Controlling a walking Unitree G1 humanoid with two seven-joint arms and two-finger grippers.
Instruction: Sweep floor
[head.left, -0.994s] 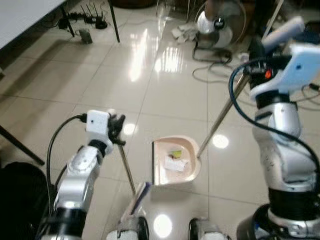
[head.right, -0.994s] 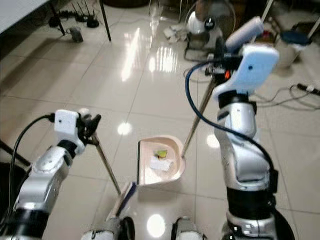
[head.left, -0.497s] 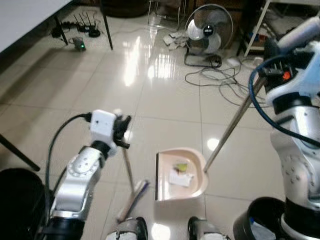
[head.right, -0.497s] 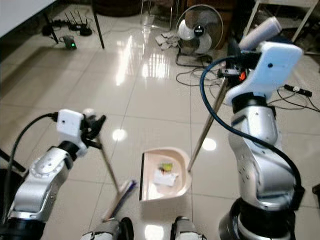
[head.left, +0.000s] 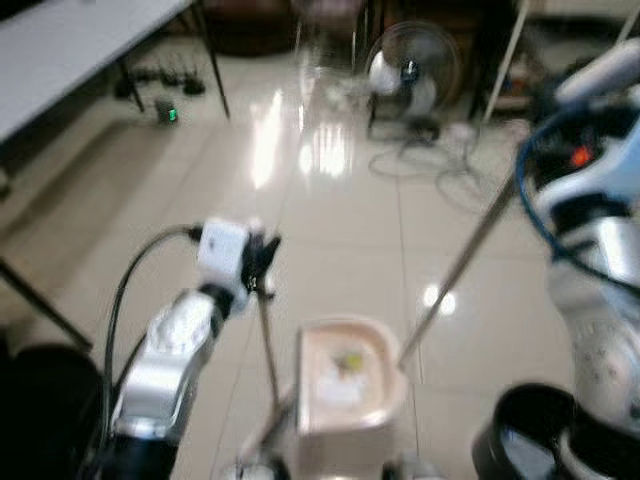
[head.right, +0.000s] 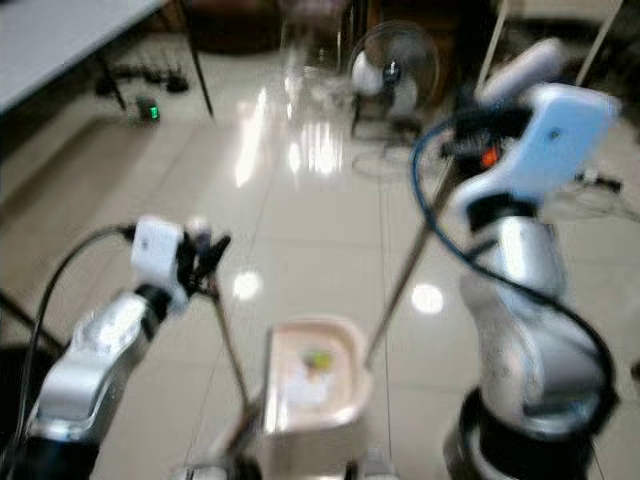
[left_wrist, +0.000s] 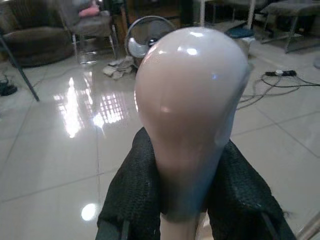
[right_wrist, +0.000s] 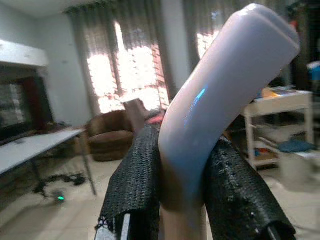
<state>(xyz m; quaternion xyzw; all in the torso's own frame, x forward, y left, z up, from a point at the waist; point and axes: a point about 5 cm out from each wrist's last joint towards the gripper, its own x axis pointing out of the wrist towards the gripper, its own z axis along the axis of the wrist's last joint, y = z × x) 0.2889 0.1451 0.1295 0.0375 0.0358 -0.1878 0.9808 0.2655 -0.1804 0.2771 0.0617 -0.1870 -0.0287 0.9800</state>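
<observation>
Above the tiles ahead, the dustpan has come nearer; left gripper pinches the broom handle, right gripper pinches the dustpan handle. No writing readable.

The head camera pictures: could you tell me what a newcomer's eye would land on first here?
Most striking is the pale pink dustpan held above the glossy tile floor just in front of the robot, with a few scraps of litter in it. The right gripper is clamped on the dustpan's long handle, while the left gripper is closed on the rounded top of the broom handle. A standing fan sits farther back.
</observation>
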